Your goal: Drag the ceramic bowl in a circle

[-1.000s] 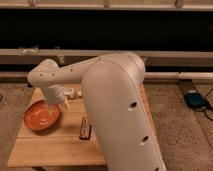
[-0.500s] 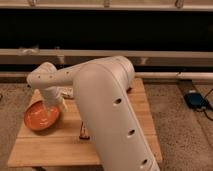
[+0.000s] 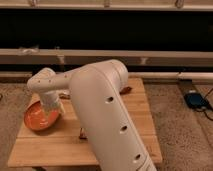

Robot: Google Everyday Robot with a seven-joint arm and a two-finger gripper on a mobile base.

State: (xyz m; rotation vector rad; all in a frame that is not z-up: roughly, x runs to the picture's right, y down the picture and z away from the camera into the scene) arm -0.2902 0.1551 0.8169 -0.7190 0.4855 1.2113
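The ceramic bowl (image 3: 39,118) is a wide, shallow orange-red dish at the left edge of the wooden table (image 3: 60,145). My white arm reaches across the table from the right. The gripper (image 3: 51,106) hangs down from the wrist over the bowl's right rim and seems to touch it. The arm hides the bowl's right edge.
A small dark object (image 3: 83,134) lies on the table next to the arm's big link. A reddish-brown thing (image 3: 126,90) shows at the table's back right. A blue item (image 3: 196,100) lies on the carpet at right. A low wall ledge runs behind the table.
The arm's big link has swung left and closer to the camera. The gripper has moved down slightly at the table's left edge.
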